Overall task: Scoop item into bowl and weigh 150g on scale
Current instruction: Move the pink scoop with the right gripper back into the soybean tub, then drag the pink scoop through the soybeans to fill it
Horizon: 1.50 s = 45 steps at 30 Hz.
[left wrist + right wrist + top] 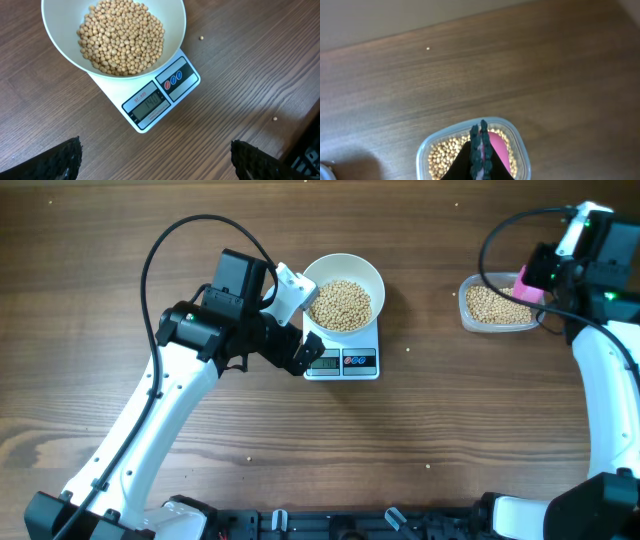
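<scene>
The left gripper (160,167) hovers empty, fingers spread wide, at about 8 o'clock of the small white square digital scale (150,105). Its display reads just short of target beneath the round white bowl (57,35) of small tan-yellow beans (122,35). Well apart at the bowl's 3 o'clock, the right gripper (479,145), fingers pressed together on what looks like a pink plastic scoop (497,147), sits over the clear plastic tub (466,305). Topping-up seems in hand, so the next move calls for a small scoopful, tipped in gradually.
</scene>
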Motion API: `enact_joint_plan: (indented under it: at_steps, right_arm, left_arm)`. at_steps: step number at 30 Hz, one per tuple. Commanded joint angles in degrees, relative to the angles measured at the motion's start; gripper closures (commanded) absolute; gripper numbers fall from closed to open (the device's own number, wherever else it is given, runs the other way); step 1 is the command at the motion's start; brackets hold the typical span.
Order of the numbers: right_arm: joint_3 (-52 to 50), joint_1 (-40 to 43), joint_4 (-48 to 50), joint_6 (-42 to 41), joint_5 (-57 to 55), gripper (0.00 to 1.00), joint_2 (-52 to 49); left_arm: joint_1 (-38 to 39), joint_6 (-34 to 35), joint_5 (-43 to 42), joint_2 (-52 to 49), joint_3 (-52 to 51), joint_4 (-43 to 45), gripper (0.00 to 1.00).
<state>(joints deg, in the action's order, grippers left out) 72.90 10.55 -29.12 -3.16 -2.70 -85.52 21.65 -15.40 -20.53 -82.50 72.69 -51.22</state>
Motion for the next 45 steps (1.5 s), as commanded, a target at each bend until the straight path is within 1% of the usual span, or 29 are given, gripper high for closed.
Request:
enact_joint_plan:
  at_steps: [1, 4, 7, 12, 19, 23, 25, 29, 33, 37, 39, 44, 45]
  right_arm:
    - [1.25, -3.06, 0.98, 11.82, -1.16, 0.96, -2.64]
    - [1.25, -5.18, 1.27, 16.55, -1.90, 0.96, -5.62]
    - [1.25, -6.08, 1.64, 16.70, -4.44, 0.96, -8.85]
    - [1.25, -6.45, 1.68, 16.65, -4.63, 0.96, -12.63]
    - [1.25, -10.29, 2.62, 16.65, -3.34, 0.96, -14.53]
    - [1.25, -11.13, 2.86, 13.07, -1.66, 0.96, -14.51]
    - [1.25, -11.13, 2.75, 12.81, 0.76, 0.96, -14.51]
    - [1.25, -10.95, 2.25, 8.96, 0.83, 0.96, -14.43]
    - [1.25, -9.16, 0.17, 5.90, 2.08, 0.96, -14.34]
    - [1.25, -5.75, -1.68, 4.02, 8.07, 0.96, -14.34]
    - [1.25, -3.43, -2.12, 4.00, 10.91, 0.96, -14.34]
    - [1.25, 1.29, -3.54, 4.09, 12.35, 0.96, -14.34]
    - [1.25, 2.45, -3.50, 4.70, 14.93, 0.96, -14.34]
  left_arm:
    - [0.04, -0.90, -0.87, 0.22, 0.61, 0.11, 0.00]
    - [0.04, -0.90, -0.87, 0.22, 0.61, 0.11, 0.00]
    - [0.04, -0.90, -0.87, 0.22, 0.61, 0.09, 0.00]
    - [0.04, -0.90, -0.87, 0.22, 0.61, 0.11, 0.00]
    - [0.04, -0.90, -0.87, 0.22, 0.61, 0.11, 0.00]
    - [0.04, -0.90, -0.87, 0.22, 0.61, 0.11, 0.00]
    - [0.04, -0.90, -0.87, 0.22, 0.61, 0.09, 0.00]
    - [0.04, -0.90, -0.87, 0.22, 0.61, 0.11, 0.00]
    - [0.04, -0.90, -0.87, 0.22, 0.61, 0.09, 0.00]
    - [0.04, -0.90, -0.87, 0.22, 0.61, 0.09, 0.00]
    - [0.04, -0.90, -0.87, 0.22, 0.61, 0.11, 0.00]
    - [0.04, -0.90, -0.87, 0.22, 0.61, 0.11, 0.00]
    - [0.04, -0.90, -0.87, 0.22, 0.61, 0.11, 0.00]
